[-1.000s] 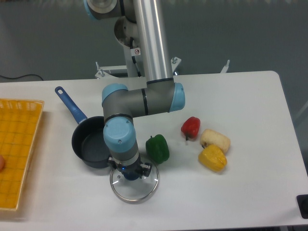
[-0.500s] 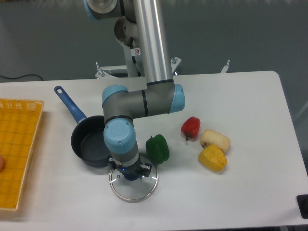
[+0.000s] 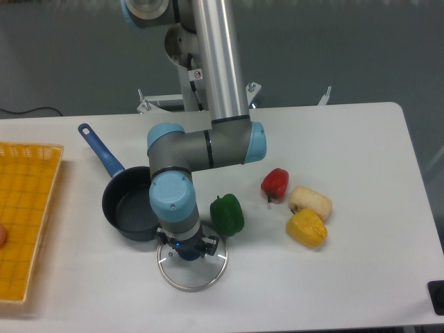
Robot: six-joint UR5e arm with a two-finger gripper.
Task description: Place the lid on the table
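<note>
The clear glass lid (image 3: 195, 275) with its metal rim is level and low over the white table (image 3: 347, 139), near the front edge, just in front of the dark saucepan (image 3: 128, 208). Whether it touches the tabletop I cannot tell. My gripper (image 3: 187, 251) points straight down over the lid's centre and is shut on the knob, which the wrist hides. The fingers themselves are mostly covered by the blue-capped wrist joint.
A green pepper (image 3: 227, 214) stands close to the right of the gripper. A red pepper (image 3: 275, 183), a cream vegetable (image 3: 310, 200) and a yellow pepper (image 3: 306, 228) lie further right. The yellow mesh tray (image 3: 24, 215) is at the left edge.
The gripper and the lid have hardly moved. The saucepan and the vegetables have stayed put.
</note>
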